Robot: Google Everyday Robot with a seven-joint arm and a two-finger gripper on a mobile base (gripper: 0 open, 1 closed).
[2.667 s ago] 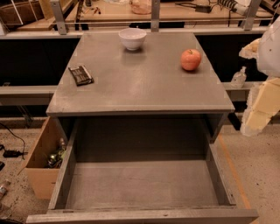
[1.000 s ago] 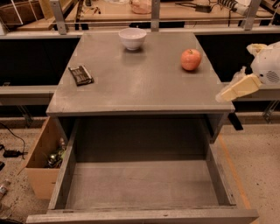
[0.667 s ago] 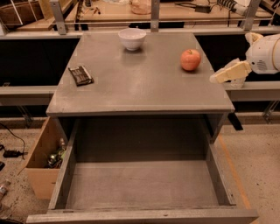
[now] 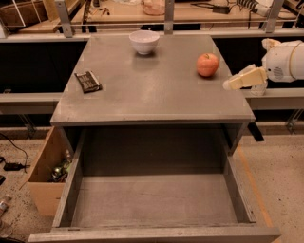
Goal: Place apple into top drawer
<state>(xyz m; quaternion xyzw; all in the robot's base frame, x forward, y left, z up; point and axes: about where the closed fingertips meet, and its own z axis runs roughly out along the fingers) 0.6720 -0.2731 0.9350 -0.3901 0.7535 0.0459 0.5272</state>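
Grey cabinet top (image 4: 156,95), workbenches (image 4: 118,14) behind, top drawer (image 4: 152,206) open below front edge, apple (image 4: 207,65) near right edge, gripper (image 4: 231,84) just right of it, not touching, open and empty.

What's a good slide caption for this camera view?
Gripper at the right edge of the cabinet top, just right of the apple; top drawer open below.

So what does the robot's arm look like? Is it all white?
The gripper is pale cream-yellow and tapers like a wedge. It sits by the right edge of the cabinet top, just right of the apple. Behind it, the arm is a fat, smooth, rounded white shell with a small patch of dots. No cables or writing show on it.
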